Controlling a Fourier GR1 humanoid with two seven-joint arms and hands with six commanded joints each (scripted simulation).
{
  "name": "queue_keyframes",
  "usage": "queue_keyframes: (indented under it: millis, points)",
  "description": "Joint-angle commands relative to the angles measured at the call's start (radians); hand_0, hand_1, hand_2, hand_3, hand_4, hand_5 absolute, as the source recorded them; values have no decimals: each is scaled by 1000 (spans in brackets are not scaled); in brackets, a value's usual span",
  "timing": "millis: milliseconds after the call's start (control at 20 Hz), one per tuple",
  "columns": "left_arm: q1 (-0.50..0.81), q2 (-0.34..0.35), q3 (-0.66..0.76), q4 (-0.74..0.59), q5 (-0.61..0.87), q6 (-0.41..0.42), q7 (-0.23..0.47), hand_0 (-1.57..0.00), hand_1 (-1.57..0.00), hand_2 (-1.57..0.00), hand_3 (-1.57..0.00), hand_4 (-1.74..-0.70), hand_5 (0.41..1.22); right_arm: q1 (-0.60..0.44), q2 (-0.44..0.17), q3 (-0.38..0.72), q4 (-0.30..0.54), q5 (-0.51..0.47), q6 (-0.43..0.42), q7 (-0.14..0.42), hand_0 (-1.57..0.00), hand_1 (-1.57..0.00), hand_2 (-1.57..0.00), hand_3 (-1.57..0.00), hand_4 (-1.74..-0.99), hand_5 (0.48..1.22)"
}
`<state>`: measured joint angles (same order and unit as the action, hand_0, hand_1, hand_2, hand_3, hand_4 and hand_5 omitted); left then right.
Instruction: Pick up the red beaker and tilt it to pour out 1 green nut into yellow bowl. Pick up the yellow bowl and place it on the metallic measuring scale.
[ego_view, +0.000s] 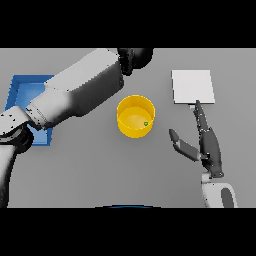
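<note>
No writing or labels legible anywhere. Yellow bowl (135, 116) sits mid-table, upright, 1 green nut (146, 123) inside near its right wall. Scale (193, 86), a pale square plate, lies right of the bowl, apart from it. Right hand (207, 144) rests below the scale, fingers straight, thumb spread toward the bowl, fingertips at the scale's near edge, holding nothing. Left arm reaches diagonally across the blue tray (24, 95), hiding much of it; left hand (134, 58) is beyond the bowl, dark, its fingers cannot be made out. Beaker not visible.
</note>
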<state>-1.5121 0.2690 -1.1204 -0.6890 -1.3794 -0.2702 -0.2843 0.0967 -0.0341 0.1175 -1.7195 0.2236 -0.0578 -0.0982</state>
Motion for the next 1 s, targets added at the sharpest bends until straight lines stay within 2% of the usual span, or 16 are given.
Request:
queue_keyframes:
  millis: [0, 100, 250, 300, 350, 450, 550, 600, 750, 850, 950]
  points:
    - [-32, 1, 28, 31, 16, -7, -6, -1571, -1571, -1571, -1571, -1727, 1221, -10, -1, 3, 3, 5, 0, 9, 1, 1, 1, 1, -1133, 557]
    - [-69, 42, 92, 85, 42, 38, 11, -1571, -1571, -1571, -1571, -1720, 1221, -10, 4, 7, 6, 4, 3, 7, 1, 1, 1, 1, -1131, 553]
    - [-142, 80, 236, 206, 123, 30, 81, -1571, -1571, -1571, -1571, -1725, 1221, -14, -3, -1, 14, -37, 36, -24, 1, 1, 1, 1, -1105, 559]
    - [-158, 90, 302, 253, 172, 15, 106, -1571, -1571, -1571, -1571, -1728, 1221, -12, -9, 1, 20, -28, 36, -32, 1, 1, 1, 1, -1104, 563]
    - [-168, 118, 396, 286, 249, -19, 146, -1571, -1571, -1571, -1523, -1731, 1221, -16, -6, 5, 23, -28, 36, -34, 1, 1, 1, 1, -1102, 572]
    - [-156, 181, 554, 359, 383, -32, 191, -1571, -1571, -1571, -1509, -1735, 1221, -24, -15, -3, 26, -41, 44, -38, 1, 1, 1, 1, -1105, 578]
    - [-129, 243, 708, 413, 526, -29, 207, -1571, -1571, -1571, -1520, -1737, 1221, -47, -7, 0, 43, -39, 41, -22, 1, 1, 1, 1, -1116, 582]
    - [-113, 268, 760, 436, 574, -14, 221, -1571, -1571, -1571, -1530, -1738, 1221, -38, -15, 1, 39, -31, 39, -41, 1, 1, 1, 1, -1121, 588]
    - [-17, 325, 895, 476, 717, 54, 264, -1571, -1571, -1571, -1550, -1739, 1221, -32, -21, 14, 37, 0, 29, -28, 1, 1, 1, 1, -1127, 606]
    - [61, 333, 939, 482, 774, 112, 366, -1571, -1571, -1571, -1558, -1740, 1221, -39, -27, 17, 30, -7, 43, -29, 1, 1, 1, 1, -1132, 621]
    - [154, 343, 986, 458, 837, 196, 395, -1571, -1571, -1571, -1562, -1740, 1221, -51, -26, 14, 44, -4, 38, -19, 1, 1, 1, 1, -1142, 628]
